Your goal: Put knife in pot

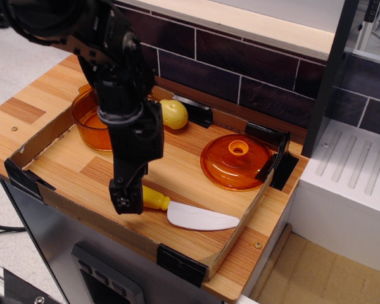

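Note:
The knife lies flat near the front of the wooden tray, its white blade [199,217] pointing right. Only the right part of its yellow handle [155,200] shows. My black gripper [126,197] is down over the left end of the handle and hides it. I see the fingers as one dark block, so their opening does not show. The transparent orange pot [88,123] stands at the tray's back left, partly hidden behind my arm.
A flat orange lid with a knob [237,161] lies at the right of the tray. A yellow potato-like ball [173,113] sits at the back, next to the pot. A low cardboard rim [41,136] with black corner clips surrounds the tray. A dark tiled wall stands behind.

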